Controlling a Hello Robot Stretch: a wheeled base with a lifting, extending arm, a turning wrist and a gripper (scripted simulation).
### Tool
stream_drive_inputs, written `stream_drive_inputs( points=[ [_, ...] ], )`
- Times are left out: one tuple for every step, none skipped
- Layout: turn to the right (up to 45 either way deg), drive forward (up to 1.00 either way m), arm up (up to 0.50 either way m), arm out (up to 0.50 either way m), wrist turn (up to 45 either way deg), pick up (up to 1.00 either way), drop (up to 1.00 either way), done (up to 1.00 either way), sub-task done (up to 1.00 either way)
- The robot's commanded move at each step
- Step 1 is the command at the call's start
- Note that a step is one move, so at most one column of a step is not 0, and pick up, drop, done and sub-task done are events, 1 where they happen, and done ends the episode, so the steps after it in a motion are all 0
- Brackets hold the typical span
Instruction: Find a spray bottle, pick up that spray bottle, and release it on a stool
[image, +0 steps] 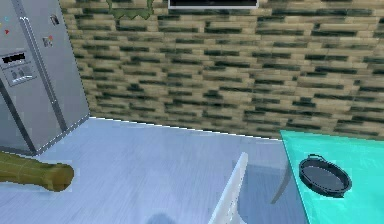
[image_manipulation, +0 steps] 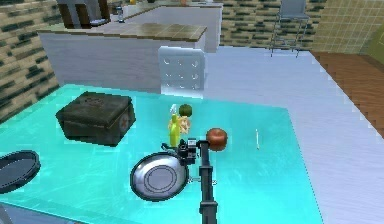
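Arm side view: fingers (image_manipulation: 185, 150) near a yellow bottle (image_manipulation: 176, 126); holding unclear.

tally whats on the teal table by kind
dark box: 1
black pan: 1
silver round dish: 1
yellow-green bottle: 1
reddish-brown round thing: 1
thin pale sliver: 1
dark green round thing: 1
tan thing: 1
total: 8

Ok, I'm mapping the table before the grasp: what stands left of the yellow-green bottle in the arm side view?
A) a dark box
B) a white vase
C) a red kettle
A: a dark box stands on the turquoise table, left of the yellow-green bottle.
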Motion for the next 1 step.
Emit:
stream_drive_inputs(
  points=[
    [0.0,0.00,0.10,0.00,0.0,0.00,0.00,0.00,0.00]
  ],
)
